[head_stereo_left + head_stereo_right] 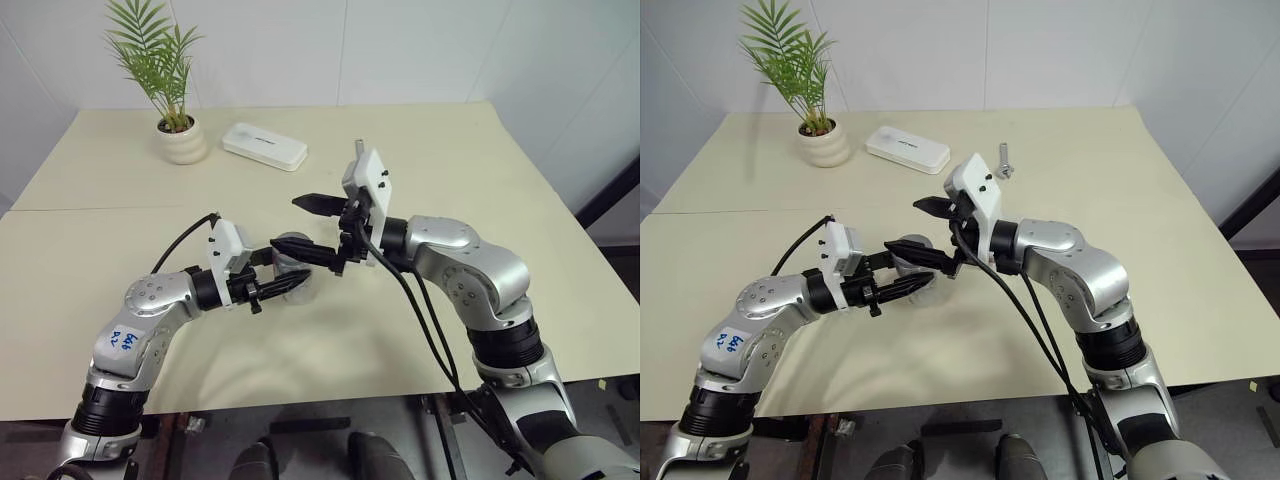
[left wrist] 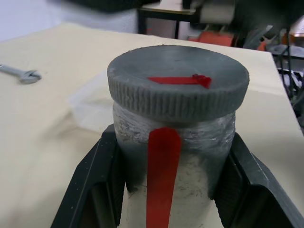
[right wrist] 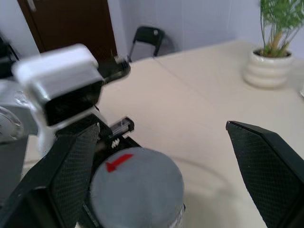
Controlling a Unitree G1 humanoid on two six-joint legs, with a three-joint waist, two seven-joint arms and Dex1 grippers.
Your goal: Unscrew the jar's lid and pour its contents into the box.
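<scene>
My left gripper (image 1: pixel 285 283) is shut on the jar (image 2: pixel 175 142), a small clear cylinder with a red stripe down its side, held above the table's middle. The grey lid (image 2: pixel 178 88) with a red mark sits on the jar. My right gripper (image 1: pixel 310 227) is open and comes in from the right, its two black fingers (image 3: pixel 263 166) standing wide on either side of the lid (image 3: pixel 135 187) without touching it. A shallow clear box (image 2: pixel 90 107) lies on the table just past the jar. The scuffed wall hides the contents.
A cream plant pot (image 1: pixel 181 140) and a white rounded case (image 1: pixel 264 146) stand at the table's far left. A silver wrench (image 1: pixel 1004 160) lies on the table beyond the right gripper. A seam crosses the left half of the table (image 1: pixel 100 205).
</scene>
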